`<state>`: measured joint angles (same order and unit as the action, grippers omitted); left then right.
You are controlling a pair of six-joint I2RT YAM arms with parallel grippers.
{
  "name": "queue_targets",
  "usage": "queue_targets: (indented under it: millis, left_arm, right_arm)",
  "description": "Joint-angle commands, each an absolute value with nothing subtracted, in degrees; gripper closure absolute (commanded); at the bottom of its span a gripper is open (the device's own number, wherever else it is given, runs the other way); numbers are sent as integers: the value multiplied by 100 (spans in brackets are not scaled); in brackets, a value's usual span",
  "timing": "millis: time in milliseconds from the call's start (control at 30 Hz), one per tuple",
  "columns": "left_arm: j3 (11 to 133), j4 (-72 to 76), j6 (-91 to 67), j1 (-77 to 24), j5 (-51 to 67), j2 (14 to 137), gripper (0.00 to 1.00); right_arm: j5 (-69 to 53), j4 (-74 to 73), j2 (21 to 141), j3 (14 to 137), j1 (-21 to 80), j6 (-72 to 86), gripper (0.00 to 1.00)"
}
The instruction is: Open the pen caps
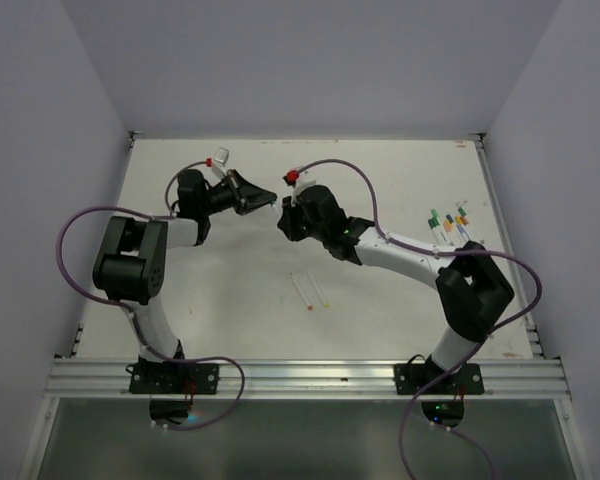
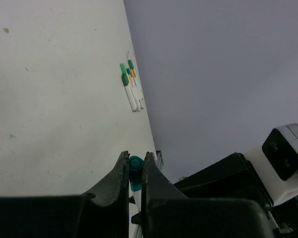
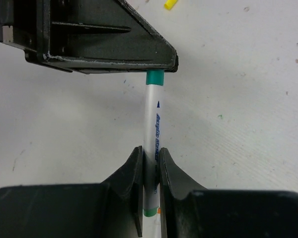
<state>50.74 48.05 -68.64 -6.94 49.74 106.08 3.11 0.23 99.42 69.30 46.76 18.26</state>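
**Two grippers, one green-capped pen**

Top view: the left gripper [image 1: 268, 198] and right gripper [image 1: 284, 222] meet tip to tip above the far middle of the table [image 1: 380, 320]. What is between them is too small to make out. Spare pens [image 1: 448, 222] lie clustered near the right edge, and two loose pens [image 1: 310, 290] lie near the centre.

Left wrist: the jaws are clamped on a green cap [image 2: 135, 174].

Right wrist: the jaws pinch a white pen [image 3: 153, 124] by its barrel. Its capped end is tucked between the left gripper's fingers.
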Motion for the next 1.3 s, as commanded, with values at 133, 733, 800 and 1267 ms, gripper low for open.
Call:
queue_targets:
  millis: [133, 733, 800, 1267]
  left_arm:
    - [6135, 4886, -6600, 254, 3260, 10732, 100]
    - [8612, -1246, -3287, -43, 1415, 11636, 100]
    - [8692, -1327, -3244, -131, 1292, 11768, 100]
    - [8533, -966, -3243, -834, 1037, 11723, 100]
  right_arm:
    - [61, -1212, 8754, 5651, 5107, 2189, 100]
    - [817, -2136, 8253, 5107, 4201, 1916, 100]
    - [756, -2005, 8288, 4949, 4201, 1951, 100]
    - [44, -1363, 8560, 4298, 4289, 2258, 100]
